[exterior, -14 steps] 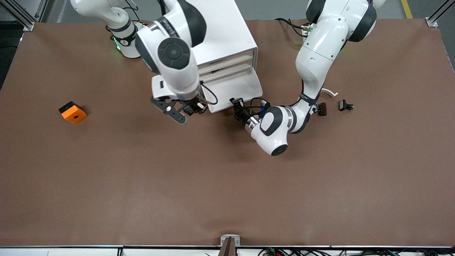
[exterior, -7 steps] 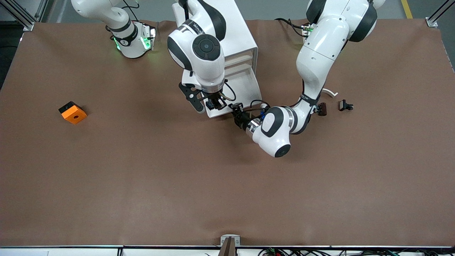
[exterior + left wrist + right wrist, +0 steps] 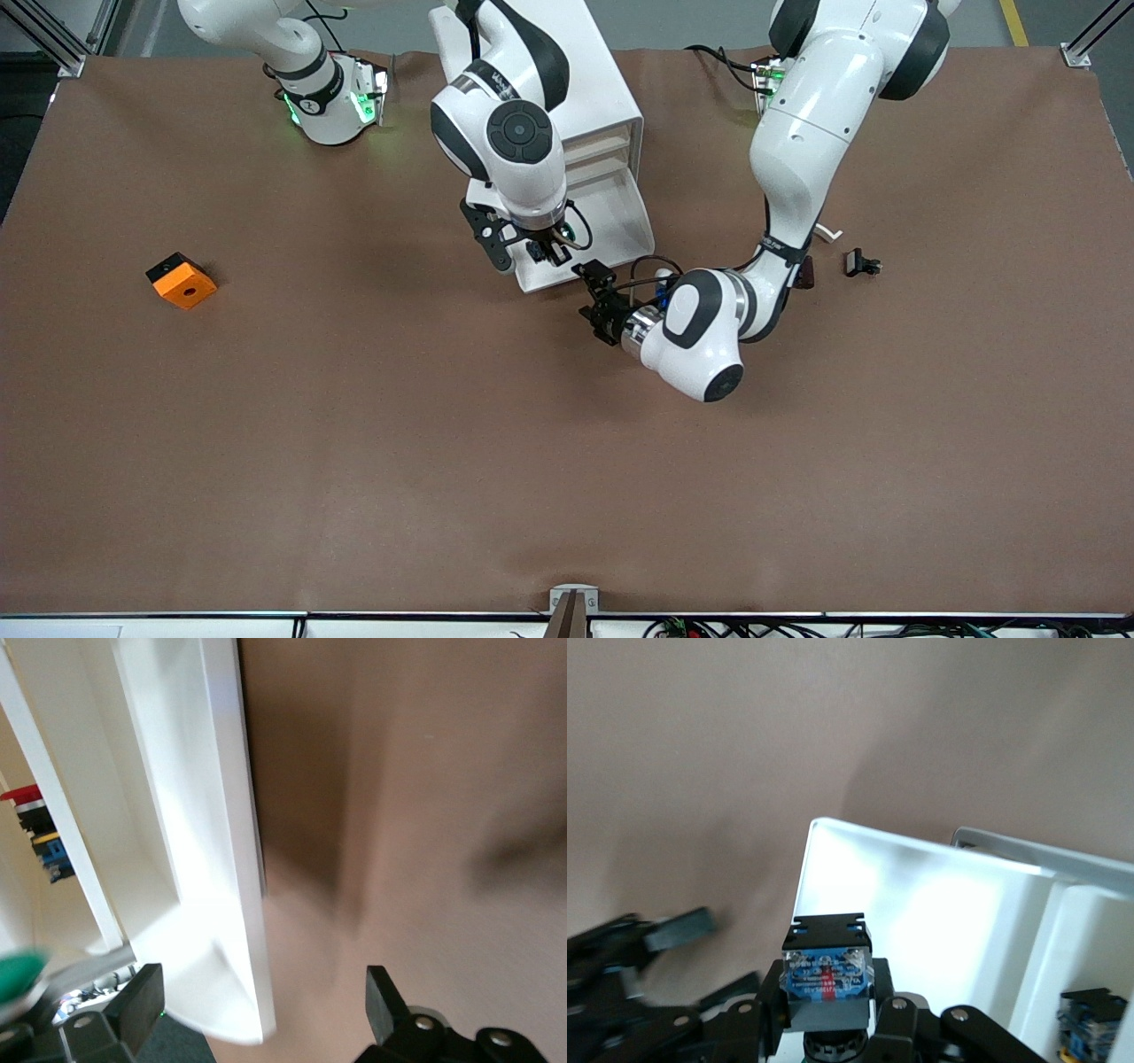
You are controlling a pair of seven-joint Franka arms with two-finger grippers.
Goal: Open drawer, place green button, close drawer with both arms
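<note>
The cabinet (image 3: 580,84) stands at the robots' edge of the table with its lowest drawer (image 3: 613,221) pulled open. My right gripper (image 3: 542,252) hangs over the open drawer's front corner and is shut on the button (image 3: 828,979), whose blue-grey body with a blue label shows between the fingers. The drawer's white floor (image 3: 921,904) lies just under it. My left gripper (image 3: 592,297) is open and empty, low over the table in front of the drawer's front edge. In the left wrist view the gripper (image 3: 259,1010) has the drawer's front (image 3: 208,815) between its spread fingers.
An orange block (image 3: 182,280) lies toward the right arm's end. Small black parts (image 3: 862,263) and a white curved strip (image 3: 824,232) lie toward the left arm's end, beside the left arm. A red-capped part (image 3: 22,799) sits inside the cabinet.
My right arm has swung from beside the drawer to over its front corner, carrying the button. My left gripper has backed away from the drawer front, toward the front camera.
</note>
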